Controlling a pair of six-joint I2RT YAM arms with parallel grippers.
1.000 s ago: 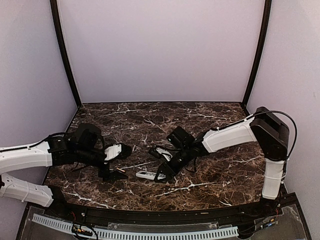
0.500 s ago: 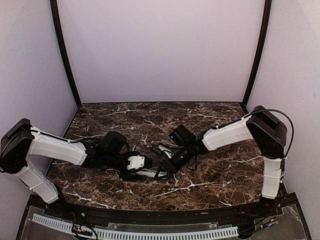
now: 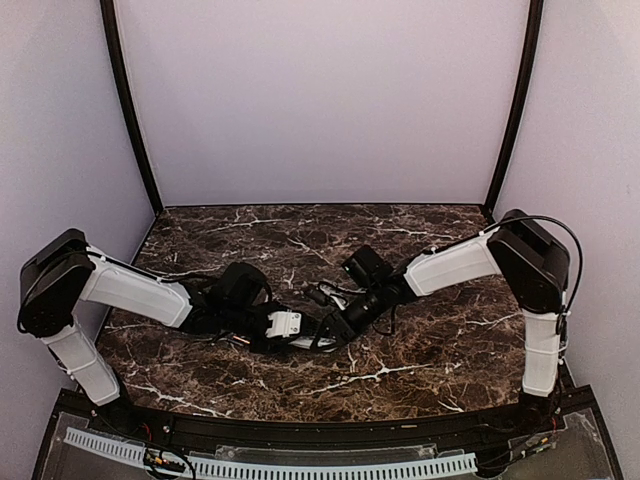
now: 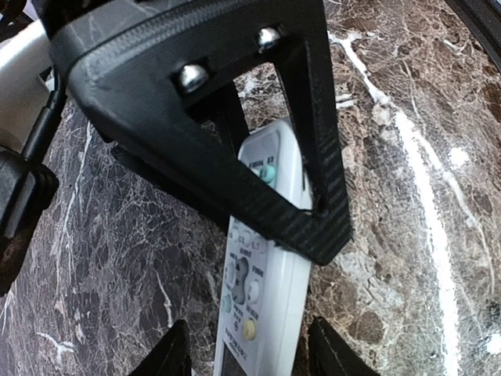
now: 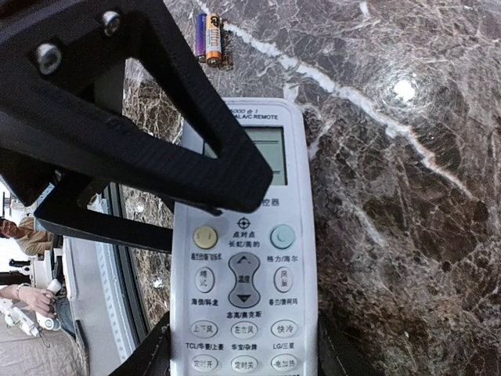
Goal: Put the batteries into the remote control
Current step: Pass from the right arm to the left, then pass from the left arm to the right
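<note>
**Both end effectors at the remote control, batteries loose beside it**

The right end effector (image 5: 243, 356) grips the remote control (image 5: 246, 258) by its long edges, with a finger flush against each side at the button end. The left end effector (image 4: 250, 352) straddles the same handset, but I cannot tell whether its fingers press it. The remote is face up, screen and buttons showing, near the middle of the marble counter (image 5: 407, 196), where the two arms meet. In the right wrist view, the left end effector's black finger frame crosses the screen from 9 o'clock. The batteries (image 5: 209, 37) lie side by side on the counter, at 11 o'clock just beyond the remote's screen end.
</note>
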